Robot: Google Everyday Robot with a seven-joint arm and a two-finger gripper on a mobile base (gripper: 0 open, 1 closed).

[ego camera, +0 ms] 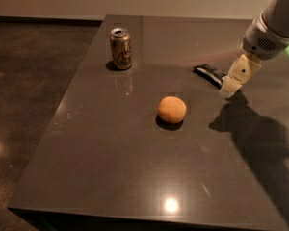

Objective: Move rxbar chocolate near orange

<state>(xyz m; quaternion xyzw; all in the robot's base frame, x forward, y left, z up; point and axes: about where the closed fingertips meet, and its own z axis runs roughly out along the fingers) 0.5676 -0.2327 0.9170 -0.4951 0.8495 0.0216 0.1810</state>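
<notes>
Grey tabletop (pixel 111 167) carries the orange (pixel 172 109) mid-surface, clear of every edge, the rxbar chocolate (pixel 208 74) lying behind-right of it, the gripper (pixel 227 91) positioned at the bar's right end, its jaws fully open.

Cream hand (pixel 227 91) at black bar (pixel 208 74), orange fruit (pixel 172 109)

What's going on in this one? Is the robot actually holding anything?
Nothing is held yet, as far as can be seen. The robot's gripper hangs low over the dark table, right at the near end of the rxbar chocolate, which lies flat on the surface. The orange sits apart from the bar, closer to the camera. A gold-brown drink can stands upright farther back, well away from the gripper.
</notes>
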